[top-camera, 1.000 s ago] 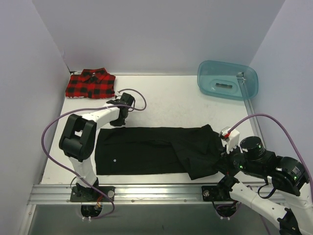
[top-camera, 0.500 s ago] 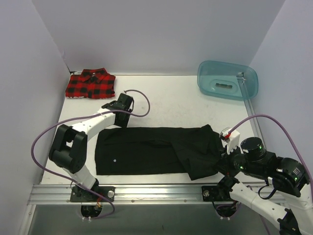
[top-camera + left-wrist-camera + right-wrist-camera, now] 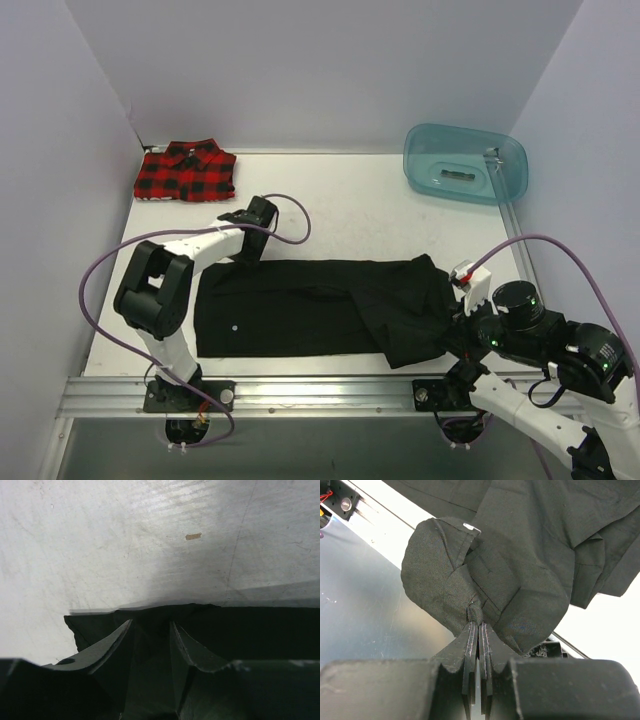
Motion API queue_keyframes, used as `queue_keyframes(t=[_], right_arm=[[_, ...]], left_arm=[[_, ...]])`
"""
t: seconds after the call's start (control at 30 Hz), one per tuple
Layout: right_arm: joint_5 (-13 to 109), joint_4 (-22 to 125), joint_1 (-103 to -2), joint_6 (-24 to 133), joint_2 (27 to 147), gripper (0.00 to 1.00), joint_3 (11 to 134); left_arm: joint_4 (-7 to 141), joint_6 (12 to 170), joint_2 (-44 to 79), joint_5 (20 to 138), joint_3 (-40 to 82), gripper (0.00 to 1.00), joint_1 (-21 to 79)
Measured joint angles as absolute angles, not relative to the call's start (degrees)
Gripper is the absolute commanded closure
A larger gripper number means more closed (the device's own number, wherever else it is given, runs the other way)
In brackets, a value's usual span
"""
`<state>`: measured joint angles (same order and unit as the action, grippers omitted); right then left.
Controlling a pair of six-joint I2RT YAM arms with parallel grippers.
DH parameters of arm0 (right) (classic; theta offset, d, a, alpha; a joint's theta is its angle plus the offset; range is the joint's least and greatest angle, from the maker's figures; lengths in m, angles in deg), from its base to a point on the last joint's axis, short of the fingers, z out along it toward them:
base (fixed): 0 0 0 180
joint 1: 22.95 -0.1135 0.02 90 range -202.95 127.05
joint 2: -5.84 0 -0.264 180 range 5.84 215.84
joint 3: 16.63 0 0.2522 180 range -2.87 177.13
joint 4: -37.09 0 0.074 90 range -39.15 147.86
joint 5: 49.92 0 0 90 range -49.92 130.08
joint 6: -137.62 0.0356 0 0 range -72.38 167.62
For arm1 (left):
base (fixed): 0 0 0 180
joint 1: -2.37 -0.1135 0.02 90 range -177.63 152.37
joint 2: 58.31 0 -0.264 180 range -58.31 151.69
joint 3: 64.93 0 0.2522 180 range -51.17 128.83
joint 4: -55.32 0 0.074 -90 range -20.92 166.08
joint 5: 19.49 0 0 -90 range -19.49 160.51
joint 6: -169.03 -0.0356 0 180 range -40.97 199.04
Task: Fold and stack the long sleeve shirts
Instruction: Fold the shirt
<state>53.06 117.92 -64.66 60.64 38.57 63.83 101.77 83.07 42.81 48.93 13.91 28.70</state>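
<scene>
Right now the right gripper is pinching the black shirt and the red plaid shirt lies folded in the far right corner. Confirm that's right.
One thing is wrong: the red plaid shirt lies folded in the far left corner, as the top external view shows; the teal tub holds the far right. The right gripper is indeed shut on the black shirt.
</scene>
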Motion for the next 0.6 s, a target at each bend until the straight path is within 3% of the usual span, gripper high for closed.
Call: queue_keyframes(t=[0.17,0.3,0.6], right_arm=[[53.1,117.9,-64.7,60.7,38.5,1.00,63.6],[53.1,117.9,-64.7,60.8,38.5,1.00,63.5],[53.2,117.9,-64.7,60.8,38.4,1.00,63.5]], left_arm=[[101.8,83.0,43.8,48.9,14.0,0.69,28.7],[101.8,83.0,43.8,48.7,14.0,0.85,28.7],[101.9,84.4,43.8,50.7,14.9,0.87,25.2]])
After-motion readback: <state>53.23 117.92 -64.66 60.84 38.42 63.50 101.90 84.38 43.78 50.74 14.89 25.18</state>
